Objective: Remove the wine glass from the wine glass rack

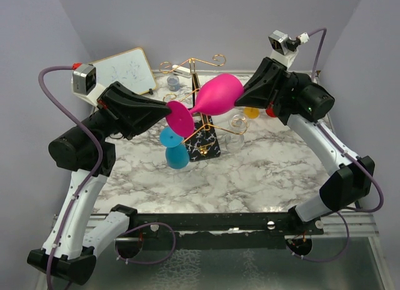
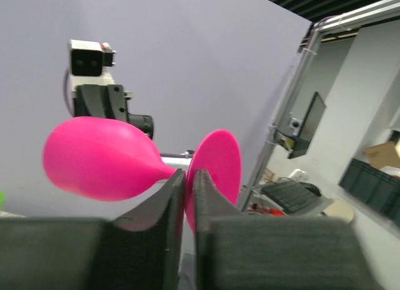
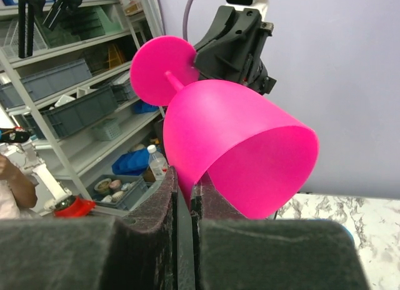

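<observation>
A pink wine glass (image 1: 215,95) lies on its side in the air above the wine glass rack (image 1: 195,62), a gold wire stand on a black veined base (image 1: 204,144). My left gripper (image 1: 170,112) is shut on the edge of its round foot (image 2: 217,168). My right gripper (image 1: 240,100) is shut on the rim of its bowl (image 3: 237,152). In the left wrist view my left gripper (image 2: 189,177) pinches the foot, with the bowl (image 2: 100,159) stretching away to the left. In the right wrist view my right gripper (image 3: 184,185) clamps the bowl wall. Whether the stem touches a rack arm is hidden.
A blue wine glass (image 1: 175,150) sits at the rack's left side, a clear glass (image 1: 237,124) at its right. A small whiteboard (image 1: 128,70) leans at the back left. A small clear cup (image 1: 173,83) and orange (image 1: 251,112) and red (image 1: 270,112) items stand on the marble table (image 1: 250,177).
</observation>
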